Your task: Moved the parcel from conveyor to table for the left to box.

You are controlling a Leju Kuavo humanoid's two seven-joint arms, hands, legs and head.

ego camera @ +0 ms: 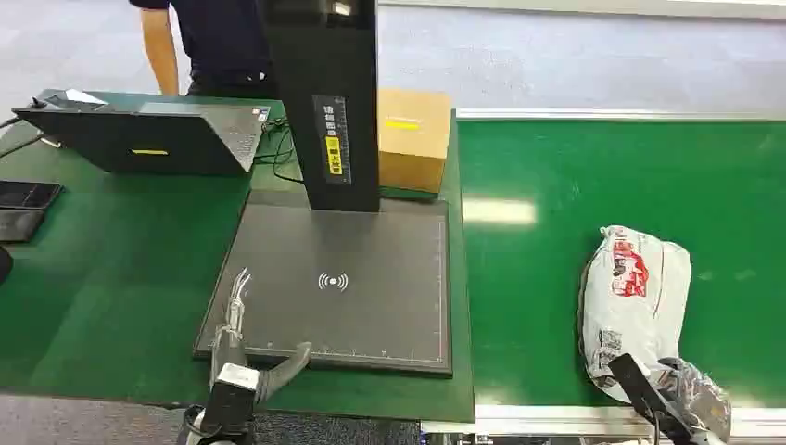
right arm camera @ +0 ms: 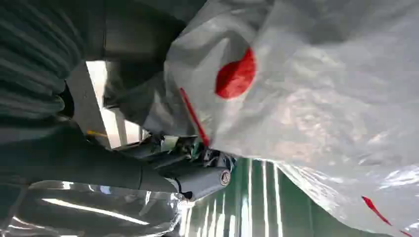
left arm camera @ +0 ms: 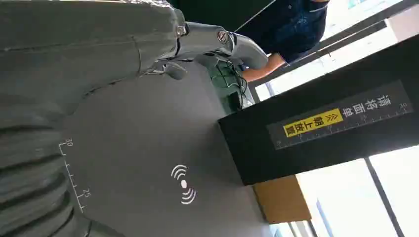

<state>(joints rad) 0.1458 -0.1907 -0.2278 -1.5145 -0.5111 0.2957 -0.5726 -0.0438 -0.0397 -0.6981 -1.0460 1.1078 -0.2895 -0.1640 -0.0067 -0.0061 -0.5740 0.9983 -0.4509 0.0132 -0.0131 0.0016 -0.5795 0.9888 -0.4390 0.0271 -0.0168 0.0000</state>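
Right hand point(ego camera: 669, 397) sits at the near end of the parcel point(ego camera: 635, 295) on the green conveyor point(ego camera: 649, 176), fingers point(right arm camera: 197, 180) touching the plastic — can't tell if it has a hold. Left hand point(ego camera: 239, 338) holds nothing, fingers spread over the near edge of the dark scanner plate point(ego camera: 352, 278) on the table point(ego camera: 111, 278).

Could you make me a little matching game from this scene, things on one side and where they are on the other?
Things:
1. white plastic parcel bag with red print
2. brown cardboard box
3. open black laptop
4. robot's left hand

Places:
A. behind the black scanner post
B. on the green conveyor belt
C. at the near edge of the dark scanner plate
D. far left of the green table

Pairs: 1-B, 2-A, 3-D, 4-C
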